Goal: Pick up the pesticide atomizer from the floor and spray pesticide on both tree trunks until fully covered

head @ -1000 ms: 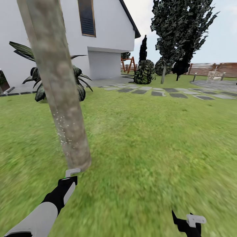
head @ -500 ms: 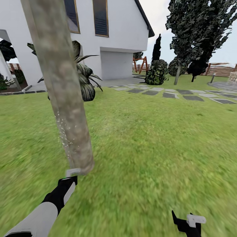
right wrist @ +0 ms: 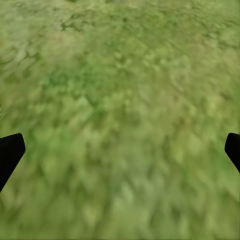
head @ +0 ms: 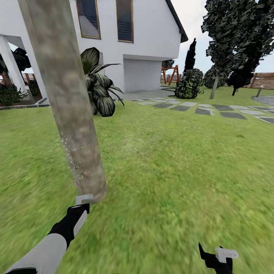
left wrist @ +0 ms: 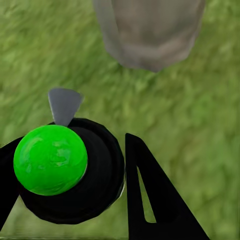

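Left arm (head: pixel 57 238) reaches toward the tree trunk (head: pixel 72 114).

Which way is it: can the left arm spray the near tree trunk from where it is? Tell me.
Probably yes. The left claw, shut on the pesticide atomizer, sits right by the tree trunk, with only grass between. White specks already dot the lower bark.

This is a home garden, rendered in a simulator. A green lawn (head: pixel 171 160) runs up to a white house (head: pixel 148 34) with tall windows and a garage door. Grey stepping stones (head: pixel 205 108) cross the grass. A brown slatted fence (head: pixel 264 80) closes the far side. Trees (head: pixel 236 34), round bushes (head: pixel 189 83) and a broad-leaved plant (head: pixel 99 87) stand about.
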{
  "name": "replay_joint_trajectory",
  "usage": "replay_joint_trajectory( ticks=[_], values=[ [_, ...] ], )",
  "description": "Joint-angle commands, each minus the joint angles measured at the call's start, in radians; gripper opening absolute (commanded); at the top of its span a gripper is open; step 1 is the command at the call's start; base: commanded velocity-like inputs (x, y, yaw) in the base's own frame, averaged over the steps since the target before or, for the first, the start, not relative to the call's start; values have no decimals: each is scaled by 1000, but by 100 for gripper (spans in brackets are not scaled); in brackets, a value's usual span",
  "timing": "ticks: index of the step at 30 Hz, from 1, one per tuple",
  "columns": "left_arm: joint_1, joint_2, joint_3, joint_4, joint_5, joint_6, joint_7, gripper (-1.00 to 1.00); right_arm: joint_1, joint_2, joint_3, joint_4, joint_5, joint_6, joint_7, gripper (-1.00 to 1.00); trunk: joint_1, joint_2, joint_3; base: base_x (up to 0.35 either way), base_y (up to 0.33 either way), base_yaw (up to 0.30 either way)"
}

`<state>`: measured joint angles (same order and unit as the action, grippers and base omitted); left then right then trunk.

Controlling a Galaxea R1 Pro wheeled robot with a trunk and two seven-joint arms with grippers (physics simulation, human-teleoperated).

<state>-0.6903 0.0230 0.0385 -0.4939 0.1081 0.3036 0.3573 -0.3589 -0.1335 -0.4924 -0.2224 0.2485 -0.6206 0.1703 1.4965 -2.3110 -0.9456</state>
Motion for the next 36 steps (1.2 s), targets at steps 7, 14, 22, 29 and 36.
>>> replay_joint_trajectory(
  ticks=[7,14,22,29,36],
  values=[
    [0,0,0,0,-1,0,0,-100,0,0,0,0,0,1,0,100,0,0,0,0,-275,247],
    [0,0,0,0,-1,0,2,-100,0,0,0,0,0,0,0,100,0,0,0,0,-275,15],
    [0,0,0,-3,0,0,2,-100,0,0,0,0,0,0,0,100,0,0,0,42,-275,187],
    [0,0,0,-3,-1,0,3,-100,0,0,0,0,0,0,0,100,0,0,0,122,-274,276],
    [0,0,0,-3,1,0,2,-100,0,0,0,0,0,0,0,100,0,0,0,156,-264,277]
  ],
)
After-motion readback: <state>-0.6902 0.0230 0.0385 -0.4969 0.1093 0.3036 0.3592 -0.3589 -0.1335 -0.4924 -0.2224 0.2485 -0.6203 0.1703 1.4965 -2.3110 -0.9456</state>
